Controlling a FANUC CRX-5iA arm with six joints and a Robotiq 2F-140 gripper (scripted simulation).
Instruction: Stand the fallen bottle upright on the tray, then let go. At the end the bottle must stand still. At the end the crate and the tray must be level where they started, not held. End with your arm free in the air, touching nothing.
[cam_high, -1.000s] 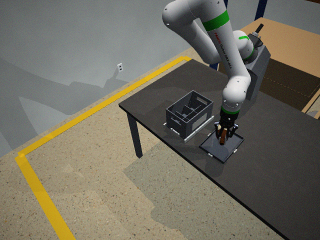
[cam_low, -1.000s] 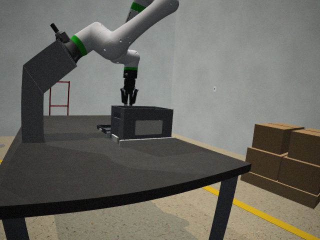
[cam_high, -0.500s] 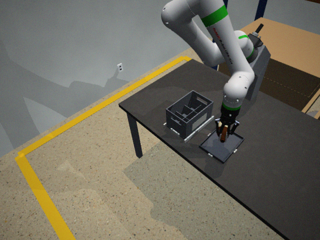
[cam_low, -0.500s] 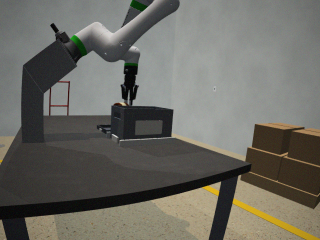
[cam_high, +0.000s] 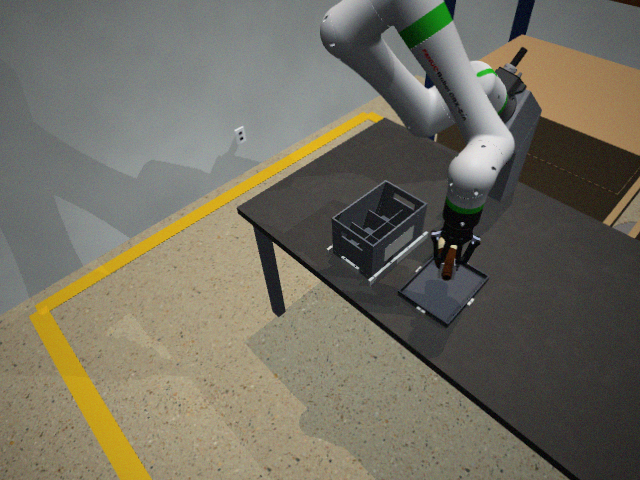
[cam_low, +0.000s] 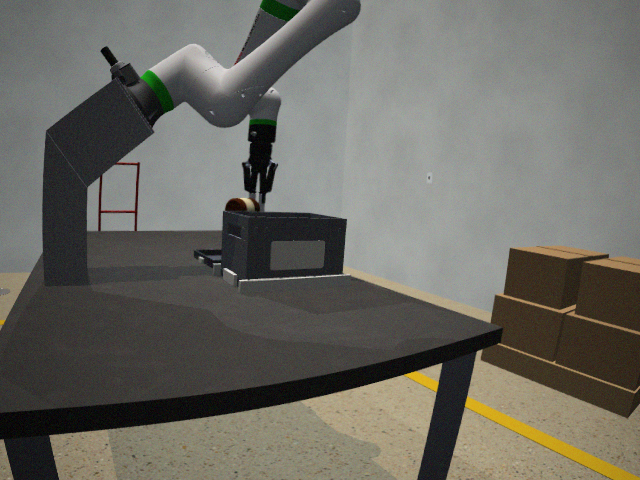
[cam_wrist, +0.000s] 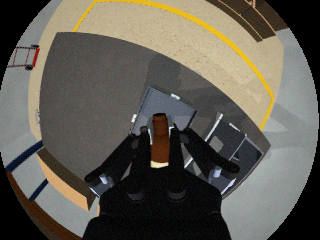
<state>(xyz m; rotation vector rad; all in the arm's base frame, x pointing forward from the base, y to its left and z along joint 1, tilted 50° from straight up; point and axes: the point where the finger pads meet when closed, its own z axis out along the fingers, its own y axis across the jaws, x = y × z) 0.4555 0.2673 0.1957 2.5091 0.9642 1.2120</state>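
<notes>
On the table (cam_high: 558, 289) (cam_low: 248, 330) (cam_wrist: 90, 85), left to right as seen from above, sat the level crate (cam_high: 361, 253) (cam_low: 297, 250) (cam_wrist: 250, 150) — then the tray (cam_high: 429, 299) (cam_low: 202, 252) (cam_wrist: 170, 104). Above the tray's edge the gripper (cam_high: 447, 260) (cam_low: 256, 202) (cam_wrist: 160, 122), nearly closed, gripped the brown bottle (cam_high: 448, 264) (cam_low: 238, 204) (cam_wrist: 160, 142) — lying sideways, off the tray.

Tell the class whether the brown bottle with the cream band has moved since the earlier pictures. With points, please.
Yes, upward: in the exterior view, the brown bottle (cam_high: 448, 264) (cam_low: 236, 204) (cam_wrist: 160, 142) now shows higher above the dark grey plastic crate's (cam_high: 356, 255) (cam_low: 336, 248) (cam_wrist: 216, 145) rim.
</notes>
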